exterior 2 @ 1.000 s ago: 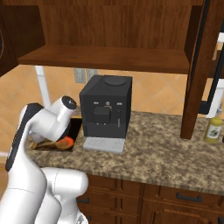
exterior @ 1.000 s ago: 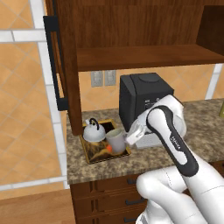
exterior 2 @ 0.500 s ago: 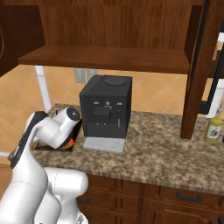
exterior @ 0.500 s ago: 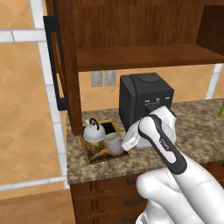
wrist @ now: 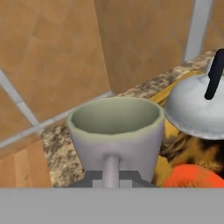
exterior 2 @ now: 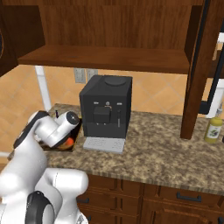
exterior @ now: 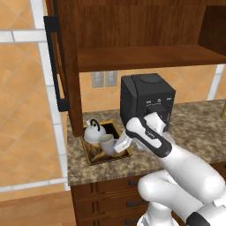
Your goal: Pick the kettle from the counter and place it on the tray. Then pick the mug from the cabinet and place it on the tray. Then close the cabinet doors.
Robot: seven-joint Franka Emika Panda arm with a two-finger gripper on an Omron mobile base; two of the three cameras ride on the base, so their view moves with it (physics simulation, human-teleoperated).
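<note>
My gripper [exterior: 117,145] is shut on the side handle of the grey-green mug [exterior: 107,143]. It holds the mug upright, low over the golden-rimmed tray [exterior: 90,154]; whether the mug's base touches the tray is hidden. In the hand view the mug [wrist: 116,129] is close in front of my gripper [wrist: 111,177], its handle toward the camera. The silvery kettle [exterior: 94,131] with its black arched handle stands on the tray just behind the mug, and the kettle [wrist: 197,107] shows to the mug's right in the hand view. Both cabinet doors stand open: the left door [exterior: 66,66] and the right door [exterior 2: 199,65].
A black coffee machine [exterior: 148,99] with a grey drip plate [exterior 2: 104,144] stands just right of the tray. The cabinet's shelf board [exterior: 141,57] hangs above it. A yellow bottle [exterior 2: 214,129] stands far right on the granite counter [exterior 2: 166,153].
My hand has moved slightly to the left with the mug, low over the tray next to the kettle.
</note>
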